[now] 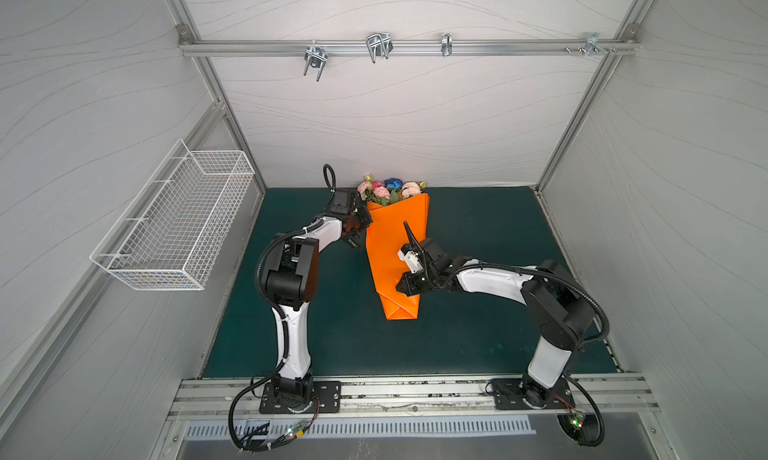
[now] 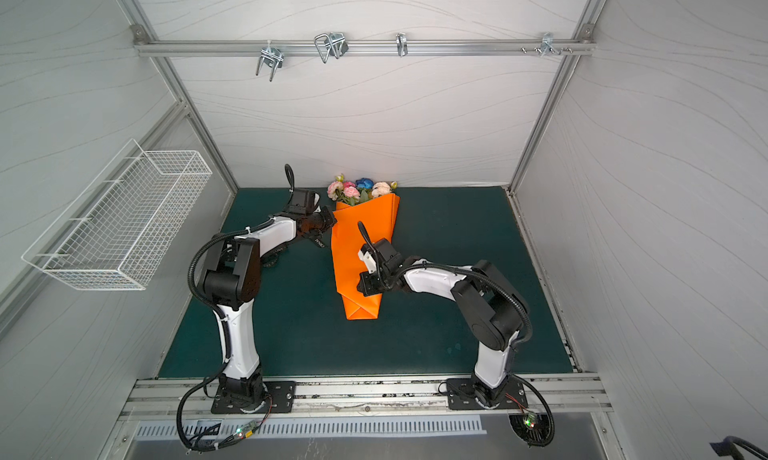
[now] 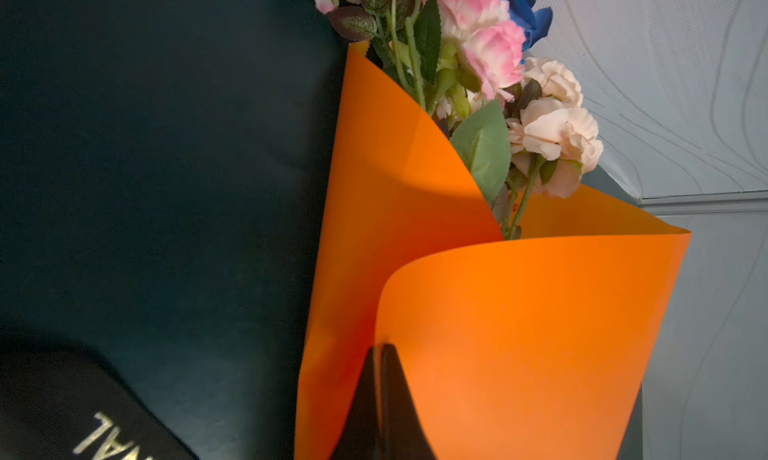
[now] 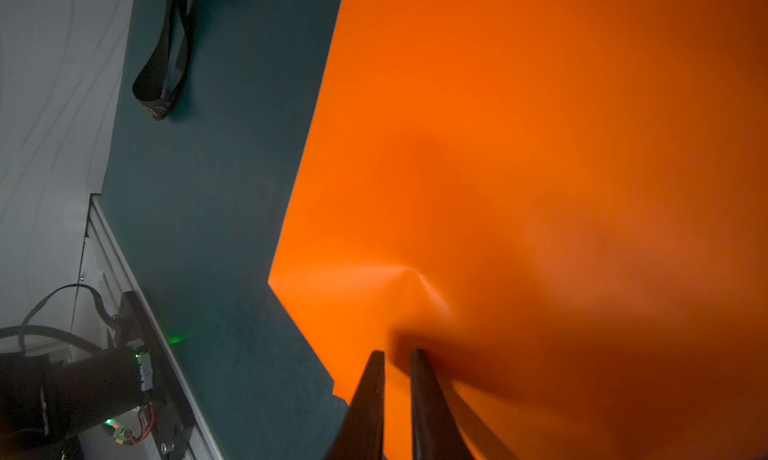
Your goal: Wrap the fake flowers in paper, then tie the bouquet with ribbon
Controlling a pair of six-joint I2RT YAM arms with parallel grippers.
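Note:
The bouquet of fake flowers (image 1: 390, 187) (image 2: 359, 189) lies on the green mat near the back wall. Its pink, peach and blue blossoms (image 3: 490, 62) stick out of a cone of orange paper (image 1: 388, 245) (image 2: 347, 250) that hides the stems. My left gripper (image 1: 368, 223) (image 2: 333, 221) is shut on the paper's upper left edge; a thin orange sheet (image 3: 519, 333) runs between its fingers (image 3: 380, 347). My right gripper (image 1: 399, 287) (image 2: 358, 287) is at the cone's lower right side. Its fingers (image 4: 397, 354) stand a narrow gap apart with tips on the puckered paper (image 4: 540, 146).
A black printed ribbon (image 1: 353, 242) (image 2: 318, 242) (image 3: 62, 416) (image 4: 160, 75) lies on the mat (image 1: 478, 312) left of the cone, under my left arm. A white wire basket (image 1: 174, 229) hangs on the left wall. Metal hooks (image 1: 378, 46) hang on the back rail.

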